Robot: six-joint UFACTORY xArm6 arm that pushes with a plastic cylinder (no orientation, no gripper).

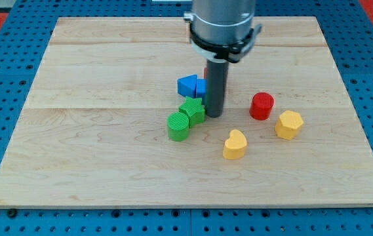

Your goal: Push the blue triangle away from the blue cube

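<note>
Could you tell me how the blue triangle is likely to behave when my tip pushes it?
The blue triangle looks rigid with a flat base, so it should slide, not roll. It appears to touch the blue cube, so an off-centre push from my tip may turn it.

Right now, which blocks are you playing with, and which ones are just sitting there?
For the job: blue triangle; blue cube, partly hidden behind my rod; my tip, beside the green star.

Just lying about: green star; green cylinder; red cylinder; two yellow blocks.
</note>
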